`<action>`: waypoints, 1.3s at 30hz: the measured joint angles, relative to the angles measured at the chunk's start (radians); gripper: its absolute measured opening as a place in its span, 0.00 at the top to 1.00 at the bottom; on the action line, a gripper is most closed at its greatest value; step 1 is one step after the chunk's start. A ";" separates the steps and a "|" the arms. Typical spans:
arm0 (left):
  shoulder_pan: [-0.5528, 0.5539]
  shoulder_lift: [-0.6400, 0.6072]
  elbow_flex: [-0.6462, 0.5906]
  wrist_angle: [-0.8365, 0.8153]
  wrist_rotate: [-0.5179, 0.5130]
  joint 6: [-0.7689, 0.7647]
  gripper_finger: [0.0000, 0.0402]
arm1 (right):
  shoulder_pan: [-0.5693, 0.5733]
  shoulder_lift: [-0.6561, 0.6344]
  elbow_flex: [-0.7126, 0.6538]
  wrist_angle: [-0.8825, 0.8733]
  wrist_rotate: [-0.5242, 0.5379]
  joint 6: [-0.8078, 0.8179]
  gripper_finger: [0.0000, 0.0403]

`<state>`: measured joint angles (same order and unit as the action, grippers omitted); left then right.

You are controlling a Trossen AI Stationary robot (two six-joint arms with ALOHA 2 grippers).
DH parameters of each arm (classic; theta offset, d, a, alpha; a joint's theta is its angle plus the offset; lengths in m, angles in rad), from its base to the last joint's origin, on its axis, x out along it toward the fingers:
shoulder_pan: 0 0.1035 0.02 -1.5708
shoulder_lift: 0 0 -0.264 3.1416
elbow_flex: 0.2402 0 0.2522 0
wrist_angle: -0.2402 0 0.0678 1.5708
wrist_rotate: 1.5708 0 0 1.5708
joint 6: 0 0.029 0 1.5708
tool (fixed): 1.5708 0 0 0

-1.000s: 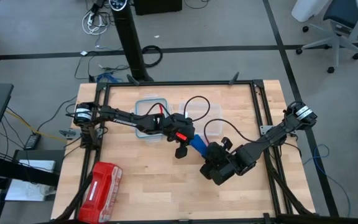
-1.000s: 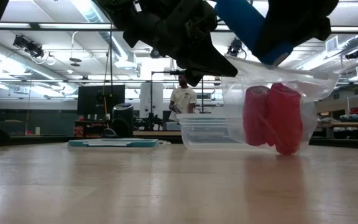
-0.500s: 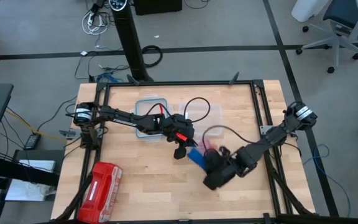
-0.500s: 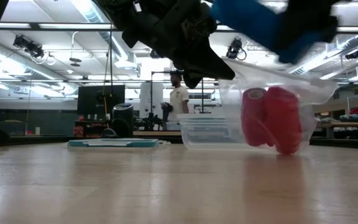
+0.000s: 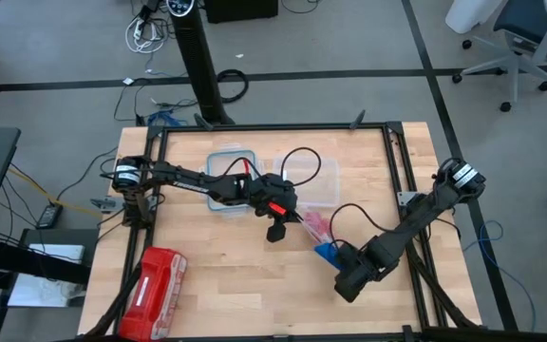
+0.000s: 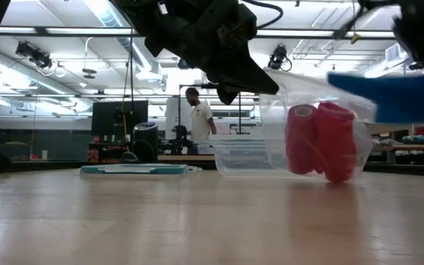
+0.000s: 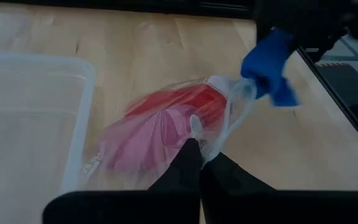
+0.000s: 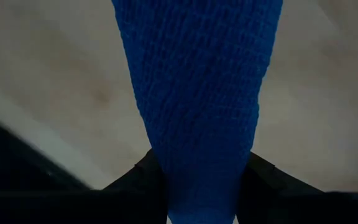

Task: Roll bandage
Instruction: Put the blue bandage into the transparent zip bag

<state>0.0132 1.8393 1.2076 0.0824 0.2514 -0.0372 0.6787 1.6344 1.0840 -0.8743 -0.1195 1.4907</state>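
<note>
The bandage (image 5: 328, 252) is a bright blue roll held above the table right of centre, with my right gripper (image 5: 346, 271) shut on it; it fills the right wrist view (image 8: 197, 93). My left gripper (image 5: 276, 231) is shut on a clear plastic bag (image 5: 316, 225) that holds red-pink rolls (image 6: 321, 140). The bag lies between the two grippers, and its bottom rests on the table. My left gripper pinches the bag's thin film edge (image 7: 196, 129) between its two shut fingers, slanting down from the table's left side. The film runs up from the rolls to the fingers, while the rolls (image 7: 166, 121) stay down on the wood. My right gripper pinches the blue roll's two opposite sides (image 8: 166, 180) between its fingers (image 8: 143, 177), pointing steeply down. The roll sticks out past the fingertips and hangs clear of the table (image 6: 396, 96).
A clear plastic tub (image 5: 313, 180) and a teal-rimmed lid (image 5: 224, 180) sit at the far middle of the table. A red zip pouch (image 5: 155, 285) lies at the near left corner. A person (image 6: 197, 118) stands in the room beyond the table.
My right gripper has gone toward the table's near and right edges and sunk, tipping from slanted to pointing steeply down. It has carried the blue roll away from the bag and my left gripper. The bag and its red-pink rolls have stayed put.
</note>
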 joint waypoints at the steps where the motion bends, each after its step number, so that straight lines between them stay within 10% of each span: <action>1: 0.000 0.000 0.000 0.002 -0.007 0.001 1.00 | 0.000 0.000 -0.023 0.010 -0.009 0.002 0.68; 17: 0.001 0.000 0.000 0.001 -0.026 0.000 1.00 | -0.014 -0.009 -0.151 0.048 -0.177 -0.087 0.44; 39: 0.001 0.000 0.000 0.000 -0.013 0.002 1.00 | -0.118 0.011 -0.068 0.071 0.167 -0.207 0.41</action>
<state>0.0141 1.8393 1.2076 0.0826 0.2384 -0.0353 0.5606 1.6457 1.0164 -0.8034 0.0470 1.2841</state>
